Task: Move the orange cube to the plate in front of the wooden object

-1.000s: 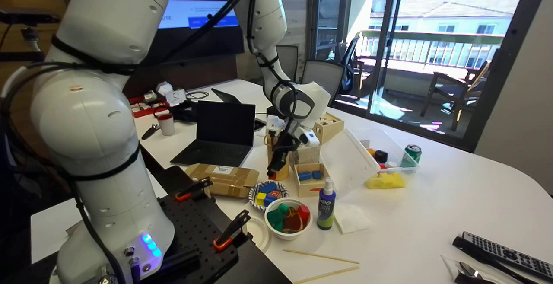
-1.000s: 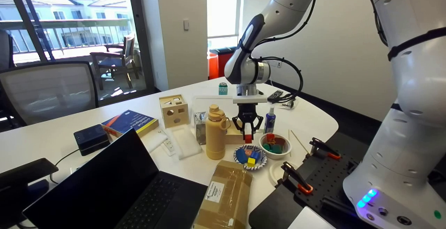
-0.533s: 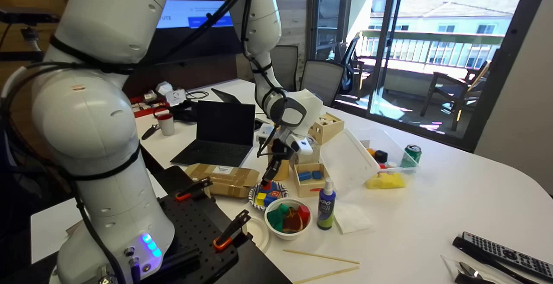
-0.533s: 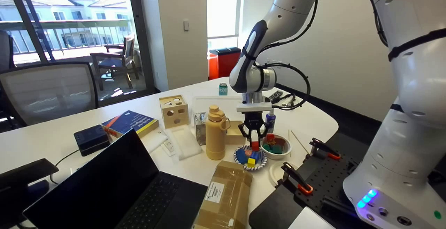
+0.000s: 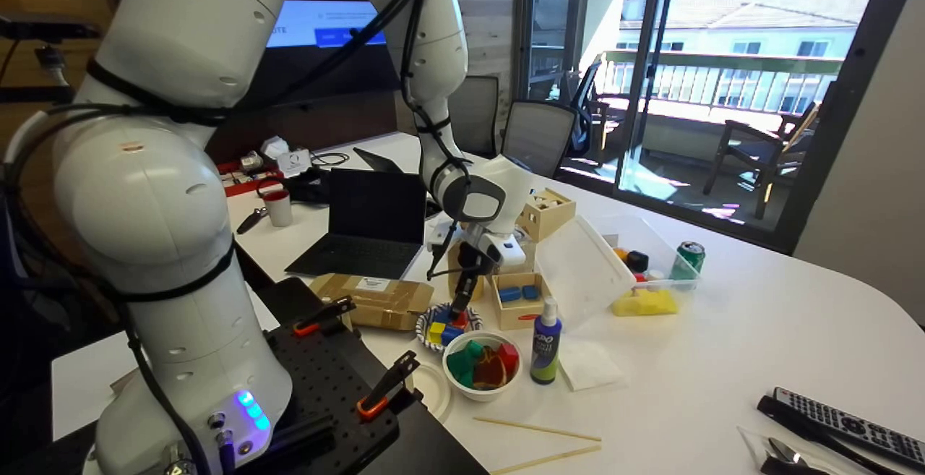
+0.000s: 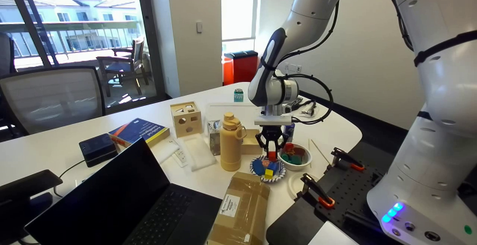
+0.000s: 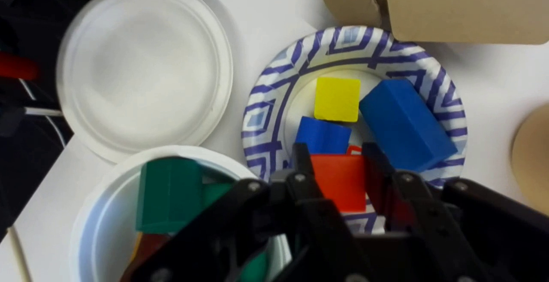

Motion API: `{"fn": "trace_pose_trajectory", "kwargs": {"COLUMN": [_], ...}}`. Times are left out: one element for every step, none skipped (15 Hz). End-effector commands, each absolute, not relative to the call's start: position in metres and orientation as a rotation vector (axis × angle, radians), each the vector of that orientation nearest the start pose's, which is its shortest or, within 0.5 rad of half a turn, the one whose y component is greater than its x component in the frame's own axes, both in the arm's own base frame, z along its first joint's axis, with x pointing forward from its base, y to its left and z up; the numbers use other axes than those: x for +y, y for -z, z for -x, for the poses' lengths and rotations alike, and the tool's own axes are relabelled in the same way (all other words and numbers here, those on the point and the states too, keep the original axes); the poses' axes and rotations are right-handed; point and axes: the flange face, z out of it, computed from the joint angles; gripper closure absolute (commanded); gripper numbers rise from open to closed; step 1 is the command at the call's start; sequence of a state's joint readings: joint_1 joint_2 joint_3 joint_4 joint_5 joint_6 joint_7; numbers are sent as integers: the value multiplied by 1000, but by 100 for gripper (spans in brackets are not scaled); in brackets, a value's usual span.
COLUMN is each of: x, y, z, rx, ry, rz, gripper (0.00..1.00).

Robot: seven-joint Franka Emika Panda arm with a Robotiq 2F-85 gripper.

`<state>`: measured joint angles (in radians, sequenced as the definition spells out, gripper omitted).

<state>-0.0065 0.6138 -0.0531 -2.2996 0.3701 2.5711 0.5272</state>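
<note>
The orange cube, reddish orange, sits between both fingers of my gripper, which is shut on it. In an exterior view the cube hangs from the gripper at the far side of the blue-patterned plate. In the wrist view it overlaps the near part of that plate; I cannot tell whether it touches. Blue blocks, a yellow cube and a mostly hidden red-edged piece lie on the plate. A pale wooden box with cut-out holes stands further back.
A tall tan bottle stands close to the plate. A cardboard package, a white bowl of blocks, a plain white plate, a small open wooden box and a spray bottle surround the patterned plate.
My gripper has come down with the cube from beside the tan bottle to the patterned plate. In the last half second it has shifted only slightly.
</note>
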Motion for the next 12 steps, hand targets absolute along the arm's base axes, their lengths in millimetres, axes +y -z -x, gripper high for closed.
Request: {"fn": "trace_pose_trajectory", "kwargs": {"x": [-40, -40, -40, -40, -39, -39, -39, -39, -39, -39, -39, -40], "y": [-57, -57, -55, -54, -54, -55, -56, -57, -60, -61, -65, -68], "z": [-463, -465, -466, -467, -468, -468, -468, -468, -467, -467, -467, -467], "rx": [1387, 1382, 1374, 1371, 1370, 1370, 1374, 1377, 1379, 1380, 1375, 1372], "ry": [-450, -437, -430, -426, -425, -425, -426, -427, -426, -427, -420, -418], "rz": [2722, 2721, 2721, 2719, 2717, 2716, 2716, 2717, 2720, 2721, 2723, 2722], "gripper": [92, 92, 92, 59, 41, 35, 27, 20, 12, 5, 0, 0]}}
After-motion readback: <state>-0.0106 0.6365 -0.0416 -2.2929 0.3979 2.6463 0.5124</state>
